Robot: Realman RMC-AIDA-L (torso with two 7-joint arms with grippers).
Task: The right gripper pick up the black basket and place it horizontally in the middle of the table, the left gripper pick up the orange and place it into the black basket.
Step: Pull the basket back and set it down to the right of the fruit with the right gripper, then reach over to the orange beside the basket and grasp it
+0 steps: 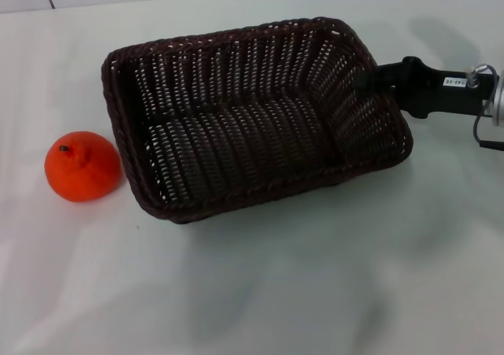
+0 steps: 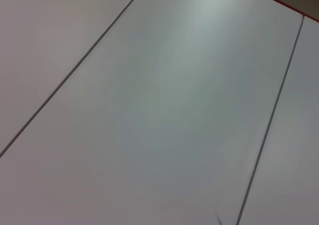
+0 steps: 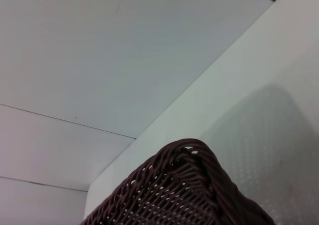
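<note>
At the right-hand rim of the black basket (image 1: 252, 119), right gripper (image 1: 365, 84), whether open or shut cannot be told; basket mid-table (image 1: 315, 276), orange (image 1: 82, 166) just beside its left end.

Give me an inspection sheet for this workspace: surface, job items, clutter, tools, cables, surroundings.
Surface: white table, glossy.
Job's things: black basket near the middle of the table, empty, lying at a slant. Orange on the table beside the basket's left end, outside it.
Clutter: nothing seen.
Grippers: right tool at the basket's right rim; whether it is open or shut cannot be told. Left tool not in view.
Cables: a loop of cable at the right arm's wrist.
Surroundings: pale panelled wall behind the table.
</note>
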